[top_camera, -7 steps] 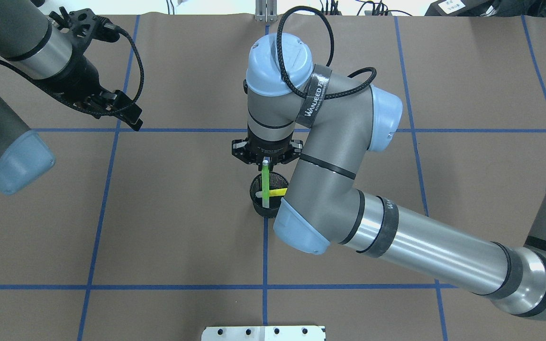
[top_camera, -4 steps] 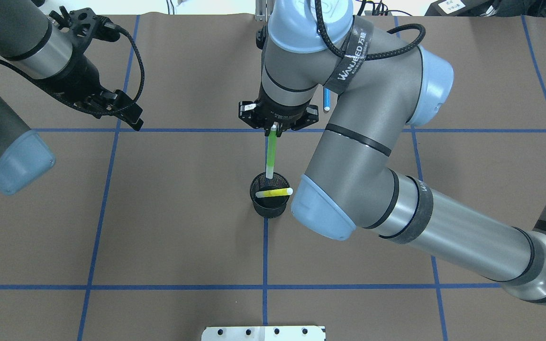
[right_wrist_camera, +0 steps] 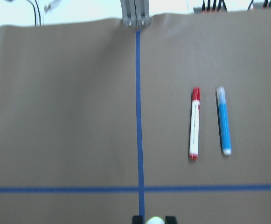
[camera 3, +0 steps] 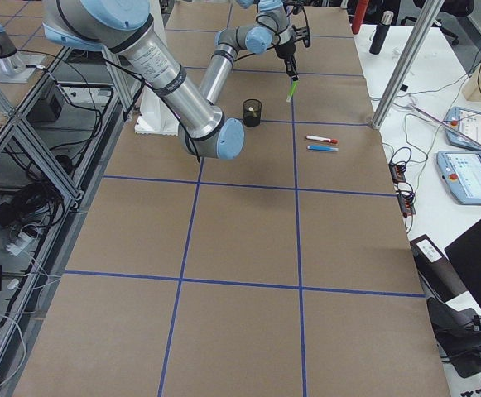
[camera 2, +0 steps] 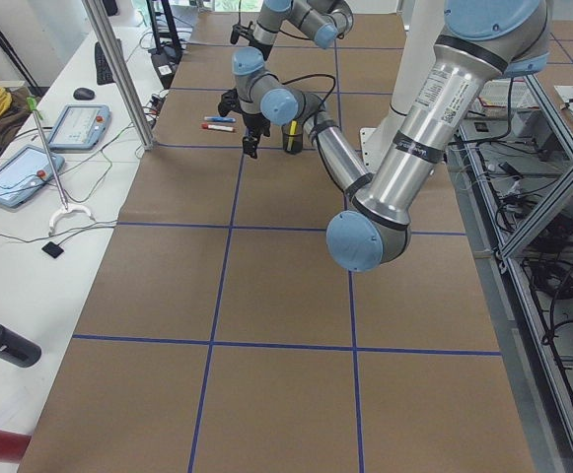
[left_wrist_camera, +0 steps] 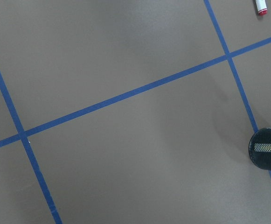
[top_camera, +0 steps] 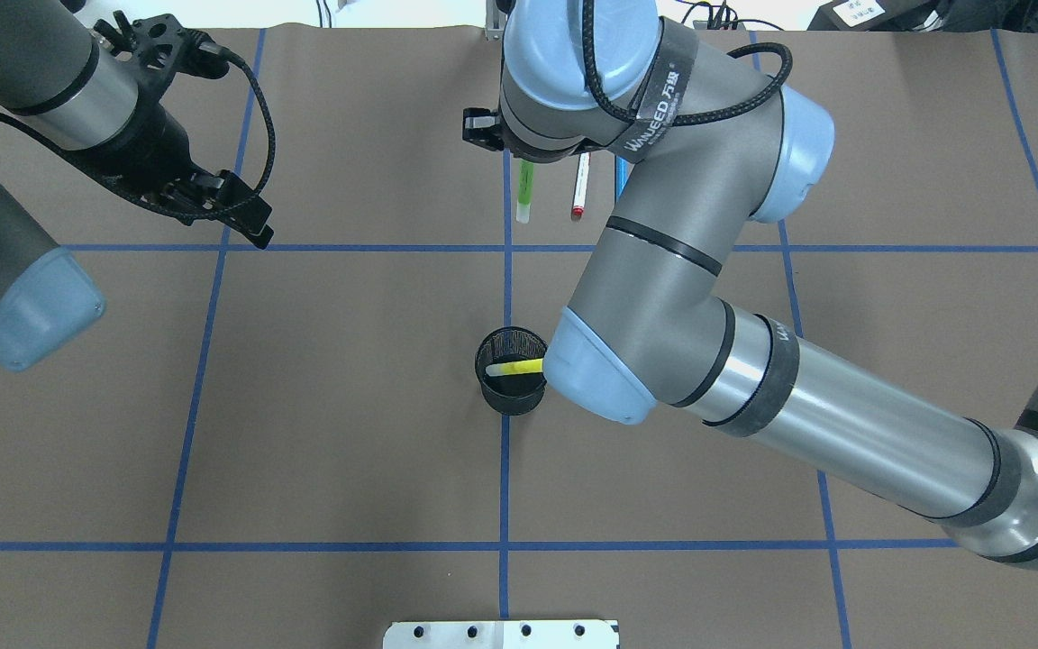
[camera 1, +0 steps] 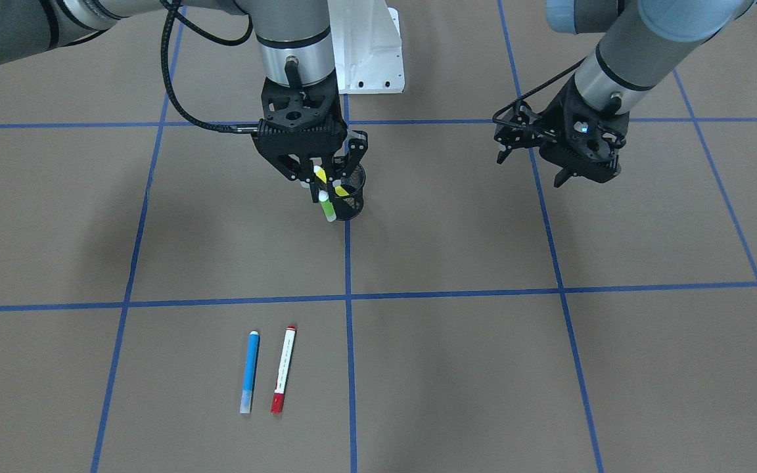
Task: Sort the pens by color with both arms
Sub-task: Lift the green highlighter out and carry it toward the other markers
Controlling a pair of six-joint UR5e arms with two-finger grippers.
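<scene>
green pen (top_camera: 523, 189) pinched by right gripper (camera 1: 322, 180), lifted beyond cup (top_camera: 512, 397) | yellow pen (top_camera: 515, 367) inside cup | left gripper (camera 1: 531, 169) spread, idle | step: carrying green | next: likely lay it near red pen (camera 1: 284, 369), release

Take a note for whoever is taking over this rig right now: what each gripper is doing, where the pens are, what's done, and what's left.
Right gripper: shut on the green pen, which hangs above the table, clear of the black mesh cup.
Left gripper: open and empty, off to its own side.
Done: the blue pen and the red-ended pen lie side by side on the table.
Left: set the green pen down, then take the yellow pen out of the cup and place it.
</scene>
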